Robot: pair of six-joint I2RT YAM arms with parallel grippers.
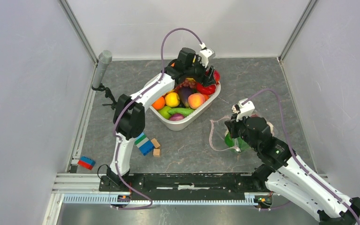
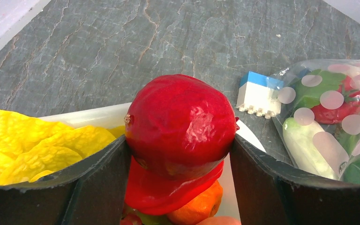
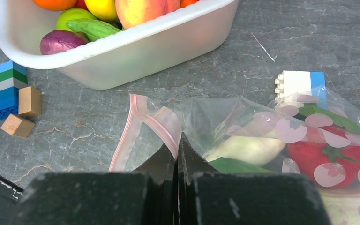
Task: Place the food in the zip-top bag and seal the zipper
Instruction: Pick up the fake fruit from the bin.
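Note:
A white basket [image 1: 187,123] at the table's centre holds food: an orange [image 1: 158,103], a yellow fruit [image 1: 172,99], a peach [image 1: 196,100] and green and purple pieces. My left gripper [image 1: 209,78] reaches into its far right corner. Both its fingers press the sides of a glossy red fruit [image 2: 180,124], above a red pepper [image 2: 168,187]. The zip-top bag [image 3: 243,122] lies to the right of the basket with a white vegetable [image 3: 246,147], a red piece [image 3: 328,157] and green food inside. My right gripper [image 3: 178,140] is shut on the pink zipper [image 3: 143,112] at the bag's mouth.
A white-and-blue block [image 3: 297,84] lies just beyond the bag. Blue-green stacked blocks [image 1: 145,144] and two tan cubes [image 1: 156,143] sit left of the bag, near the left arm. A blue-and-red block [image 1: 86,162] lies at the front left. Grey walls enclose the table.

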